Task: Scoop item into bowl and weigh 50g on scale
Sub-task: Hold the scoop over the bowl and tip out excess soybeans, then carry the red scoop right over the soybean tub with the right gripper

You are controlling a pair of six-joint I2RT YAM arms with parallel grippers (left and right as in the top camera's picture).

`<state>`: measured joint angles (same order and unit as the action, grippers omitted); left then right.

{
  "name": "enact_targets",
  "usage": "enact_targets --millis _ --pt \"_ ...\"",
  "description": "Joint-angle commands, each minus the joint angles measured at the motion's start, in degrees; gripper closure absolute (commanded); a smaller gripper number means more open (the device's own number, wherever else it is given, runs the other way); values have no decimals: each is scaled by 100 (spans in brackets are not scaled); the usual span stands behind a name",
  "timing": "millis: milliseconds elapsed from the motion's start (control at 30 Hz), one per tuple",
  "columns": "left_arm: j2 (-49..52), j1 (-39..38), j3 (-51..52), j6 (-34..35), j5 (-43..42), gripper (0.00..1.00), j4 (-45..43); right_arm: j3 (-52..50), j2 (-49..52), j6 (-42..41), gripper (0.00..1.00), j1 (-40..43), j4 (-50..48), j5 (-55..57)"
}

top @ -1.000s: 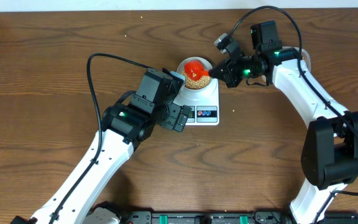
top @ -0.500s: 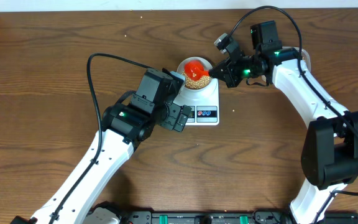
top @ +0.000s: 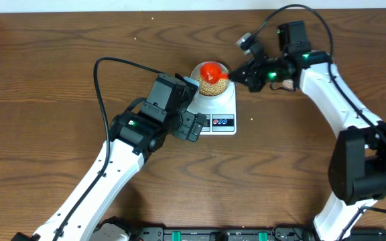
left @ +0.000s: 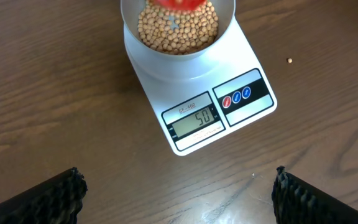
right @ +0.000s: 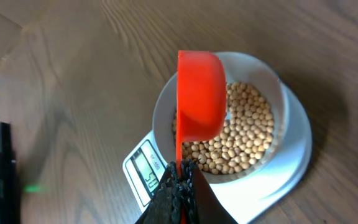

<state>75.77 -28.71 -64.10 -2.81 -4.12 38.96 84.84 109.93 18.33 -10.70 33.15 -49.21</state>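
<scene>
Soybeans (left: 178, 28) lie heaped in the small white bowl (right: 253, 62), and the bowl sits on the far half of the white kitchen scale (left: 166, 87). The scale's grey display (left: 194, 118) faces the near side and shows 50, with three round buttons (left: 237, 97) beside it. By that reading I'd say the weighing is as good as met.

A red scoop (right: 199, 93) hangs over the bowl, just above the beans on the far side. I can't tell whether any beans are left in it. Its handle runs from the bowl out toward the robot's right, and the right gripper (right: 180, 180) is clamped shut on the end of that handle. So the right arm is the one in play. The clean way out looks to be up and back along the handle's line, away from the bowl's rim, since a sideways nudge could shift the bowl or drop another bean and upset the reading.

The left gripper (left: 178, 174) hovers over the bench (top: 45, 67) just to the left of the scale, fingers spread wide and holding nothing. That arm crowds the scale's near-left side. To the right and far side the wood lies open, with one stray bean (left: 289, 60) lying apart from the scale.
</scene>
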Motion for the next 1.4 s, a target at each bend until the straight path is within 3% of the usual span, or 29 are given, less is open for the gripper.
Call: enact_targets --millis 0,467,833,1033,1367 --pt "44 20 2 9 72 2 7 68 -459 -79 99 304 -17 -695" --pt "44 20 2 11 72 2 7 68 -719 -332 99 1624 -2 -2409" --pt "44 20 2 11 72 2 4 68 -719 -332 99 2509 238 -2616" --pt "44 20 2 11 72 2 7 68 -719 -330 99 2944 382 -2256" --pt "44 20 2 11 72 2 7 68 -719 -330 99 3340 761 -535"
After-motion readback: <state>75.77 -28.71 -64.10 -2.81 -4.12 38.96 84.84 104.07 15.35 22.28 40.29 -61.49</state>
